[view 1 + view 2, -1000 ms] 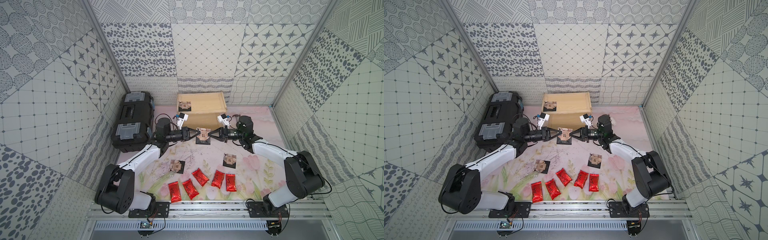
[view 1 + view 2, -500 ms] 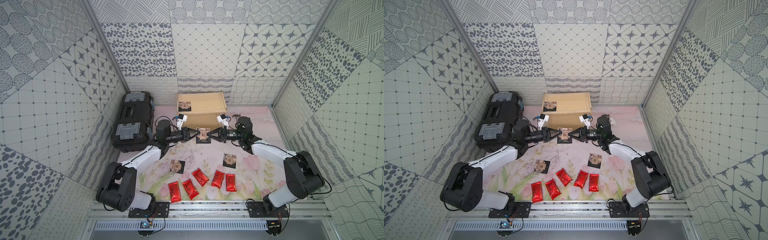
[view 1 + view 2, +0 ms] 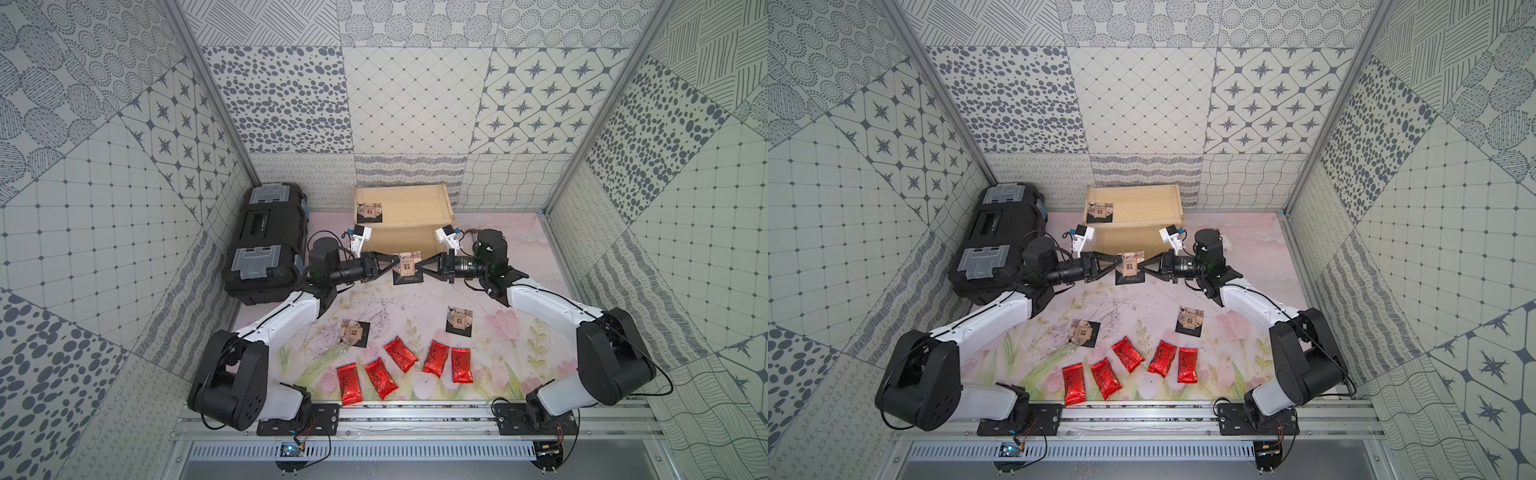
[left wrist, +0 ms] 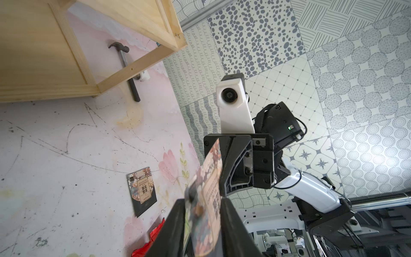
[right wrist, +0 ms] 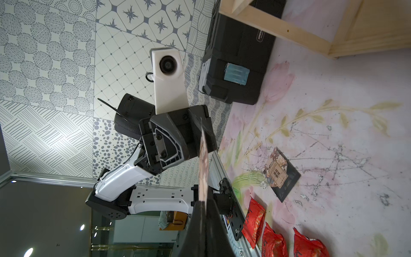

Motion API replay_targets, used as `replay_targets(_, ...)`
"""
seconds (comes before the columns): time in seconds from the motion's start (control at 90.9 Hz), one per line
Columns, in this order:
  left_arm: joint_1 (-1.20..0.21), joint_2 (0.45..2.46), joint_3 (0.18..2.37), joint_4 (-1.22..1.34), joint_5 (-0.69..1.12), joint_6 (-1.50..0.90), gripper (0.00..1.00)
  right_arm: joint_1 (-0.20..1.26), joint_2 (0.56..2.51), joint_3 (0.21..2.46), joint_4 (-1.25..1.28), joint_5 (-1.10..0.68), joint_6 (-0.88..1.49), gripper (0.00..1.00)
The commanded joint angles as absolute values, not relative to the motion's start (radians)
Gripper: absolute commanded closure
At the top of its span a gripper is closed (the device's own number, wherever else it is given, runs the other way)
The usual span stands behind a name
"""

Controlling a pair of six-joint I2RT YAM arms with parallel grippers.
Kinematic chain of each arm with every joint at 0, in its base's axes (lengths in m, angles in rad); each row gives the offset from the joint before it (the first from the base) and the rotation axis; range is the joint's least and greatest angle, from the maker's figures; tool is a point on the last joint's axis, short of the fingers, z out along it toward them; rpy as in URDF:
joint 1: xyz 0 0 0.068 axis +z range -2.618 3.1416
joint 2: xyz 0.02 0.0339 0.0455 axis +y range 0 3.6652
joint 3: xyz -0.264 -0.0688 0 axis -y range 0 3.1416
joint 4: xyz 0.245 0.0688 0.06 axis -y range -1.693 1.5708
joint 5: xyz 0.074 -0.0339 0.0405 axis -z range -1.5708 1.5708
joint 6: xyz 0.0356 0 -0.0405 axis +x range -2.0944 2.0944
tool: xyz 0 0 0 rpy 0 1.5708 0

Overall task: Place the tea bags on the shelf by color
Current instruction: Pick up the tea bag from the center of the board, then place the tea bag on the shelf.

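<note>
A black tea bag (image 3: pixel 405 266) (image 3: pixel 1128 264) hangs upright in mid-air in front of the pale wooden shelf (image 3: pixel 415 203). My right gripper (image 3: pixel 417 266) (image 5: pixel 204 201) is shut on its edge. My left gripper (image 3: pixel 395 266) (image 4: pixel 203 200) straddles the opposite edge with its jaws parted and a gap on each side. One black tea bag (image 3: pixel 369 210) lies on the shelf's top tier at its left end. Two black tea bags (image 3: pixel 354 332) (image 3: pixel 459 320) lie on the mat. Several red tea bags (image 3: pixel 400 354) lie in a row nearer the front.
A black toolbox (image 3: pixel 266 245) with grey latches stands left of the shelf, close behind my left arm. A hammer (image 4: pixel 129 71) lies on the mat beyond the shelf's leg. The metal rail (image 3: pixel 415 419) with both arm bases runs along the front edge.
The left gripper's jaws have parted around the held tea bag, while the right gripper stays clamped on it. Both arms and the tea bag have scarcely moved.
</note>
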State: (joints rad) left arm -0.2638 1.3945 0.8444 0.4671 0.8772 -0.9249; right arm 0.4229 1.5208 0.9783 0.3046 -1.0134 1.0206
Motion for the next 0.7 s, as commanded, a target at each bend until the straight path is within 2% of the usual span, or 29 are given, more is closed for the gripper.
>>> replay_targets(0.0,-0.234,1.368,0.945,0.268,0.804,-0.821,0.57,0.39,1.55,1.141,0.183,-1.012,0.925,1.0)
replay_targets(0.132,-0.194,1.393,1.083,0.089,0.769,-0.721,0.5,0.379,1.665,1.384,-0.086,-0.974,0.783,1.0)
replay_targets(0.231,-0.162,1.416,1.127,0.058,0.722,-0.712,0.51,0.374,1.792,1.596,-0.221,-0.95,0.728,1.0)
replay_targets(0.363,-0.148,1.448,1.229,-0.107,0.632,-0.627,0.56,0.377,1.956,1.913,-0.403,-0.904,0.651,1.0)
replay_targets(0.539,-0.138,1.422,1.225,-0.139,0.504,-0.563,0.55,0.379,2.188,2.267,-0.539,-0.88,0.592,1.0)
replay_targets(0.693,-0.117,1.441,1.231,-0.148,0.479,-0.555,0.55,0.38,2.347,2.512,-0.59,-0.896,0.61,1.0)
